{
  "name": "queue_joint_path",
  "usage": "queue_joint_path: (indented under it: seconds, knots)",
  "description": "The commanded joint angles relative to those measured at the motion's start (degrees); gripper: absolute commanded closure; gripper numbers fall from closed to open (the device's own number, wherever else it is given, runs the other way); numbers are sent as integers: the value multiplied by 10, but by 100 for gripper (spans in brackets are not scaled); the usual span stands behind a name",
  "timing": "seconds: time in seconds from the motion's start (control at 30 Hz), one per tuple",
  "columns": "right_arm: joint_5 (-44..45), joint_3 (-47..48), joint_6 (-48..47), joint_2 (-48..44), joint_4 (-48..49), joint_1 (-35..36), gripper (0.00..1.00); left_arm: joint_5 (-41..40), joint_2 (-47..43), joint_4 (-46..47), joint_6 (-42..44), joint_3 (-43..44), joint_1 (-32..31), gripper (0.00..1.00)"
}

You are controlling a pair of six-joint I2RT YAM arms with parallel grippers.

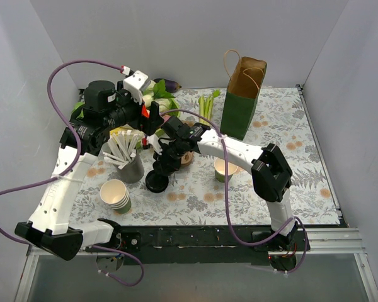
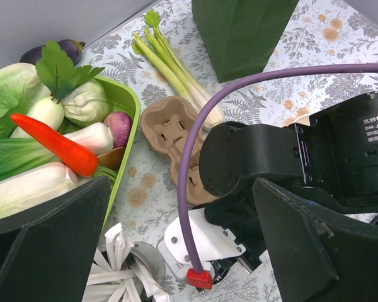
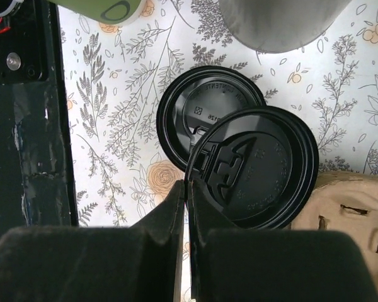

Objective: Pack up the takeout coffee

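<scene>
The takeout coffee (image 1: 221, 168), a small dark green cup with a cream inside, stands open on the mat, partly hidden behind my right arm. My right gripper (image 3: 186, 185) is shut on the rim of a black lid (image 3: 258, 167). It holds that lid tilted just above a second black lid (image 3: 195, 107) lying on the mat. From the top view this gripper (image 1: 159, 171) is left of the cup, next to the grey stick cup. My left gripper (image 2: 179, 189) hangs wide open and empty above the right wrist, near the vegetable basket.
A green and brown paper bag (image 1: 242, 100) stands open at the back. A cardboard cup carrier (image 2: 170, 132) lies beside the green vegetable basket (image 2: 129, 107). A grey cup of white sticks (image 1: 129, 158) and a stack of nested green cups (image 1: 116, 195) stand front left.
</scene>
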Motion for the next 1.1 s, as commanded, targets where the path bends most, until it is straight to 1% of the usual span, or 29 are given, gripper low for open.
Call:
queue_joint_path:
  seconds: [0.0, 0.03, 0.1, 0.17, 0.2, 0.27, 0.3, 0.33, 0.37, 0.4, 0.47, 0.5, 0.57, 0.6, 0.67, 0.7, 0.73, 0.77, 0.83, 0.9, 0.97, 1.0, 1.03, 1.07]
  knots:
    - [-34, 18, -41, -48, -46, -6, 99, 12, 2, 1, 3, 20, -1, 2]
    - [-42, 21, -77, -82, -59, -8, 99, 12, 1, 0, 5, 25, 0, 2]
    - [-46, 16, -87, -119, -72, -24, 99, 14, 1, 3, 9, 24, -1, 2]
    - [-66, 12, -82, -169, -94, -43, 99, 19, -2, 14, 9, 17, -1, 2]
    - [-97, 7, -75, -199, -99, -68, 99, 26, -1, 19, 8, 16, -1, 2]
    - [-128, -9, -44, -225, -106, -97, 99, 36, 9, 26, 7, 20, -1, 2]
    - [-162, -17, -31, -244, -110, -131, 99, 49, 16, 26, 9, 24, -1, 2]
    - [-186, -24, -26, -251, -118, -150, 99, 60, 25, 22, 15, 31, -1, 2]
    - [-207, -41, -14, -256, -142, -169, 99, 74, 48, 0, 24, 50, -5, 2]
    - [-232, -55, -3, -269, -148, -206, 99, 87, 66, -14, 37, 66, -11, 4]
    - [-249, -99, 21, -291, -137, -245, 99, 96, 96, -42, 42, 90, -41, 5]
    - [-261, -138, 40, -313, -131, -285, 99, 96, 122, -48, 49, 106, -53, 7]
    - [-276, -169, 66, -325, -126, -325, 99, 100, 141, -53, 53, 110, -86, 7]
    - [-303, -190, 94, -334, -120, -364, 99, 101, 151, -50, 52, 107, -95, 7]
    - [-316, -204, 114, -342, -114, -395, 99, 104, 157, -24, 26, 92, -112, 7]
    - [-332, -209, 117, -346, -113, -419, 99, 106, 160, -16, 14, 84, -115, 7]
    - [-344, -211, 108, -347, -120, -429, 99, 108, 164, -5, -21, 62, -117, 7]
    - [-357, -212, 102, -346, -125, -438, 99, 116, 165, 18, -37, 51, -120, 8]
    - [-411, -227, 96, -342, -130, -465, 99, 121, 181, 35, -66, 21, -123, 8]
    - [-468, -238, 92, -335, -130, -493, 99, 128, 202, 45, -78, 16, -130, 10]
    - [-494, -263, 108, -331, -105, -511, 99, 131, 237, 38, -68, 31, -139, 12]
    - [-531, -277, 116, -326, -89, -524, 99, 146, 247, 38, -67, 35, -139, 12]
    - [-542, -291, 134, -325, -69, -528, 99, 149, 256, 42, -67, 36, -139, 12]
    - [-554, -327, 196, -324, 2, -529, 99, 153, 267, 50, -70, 36, -139, 12]
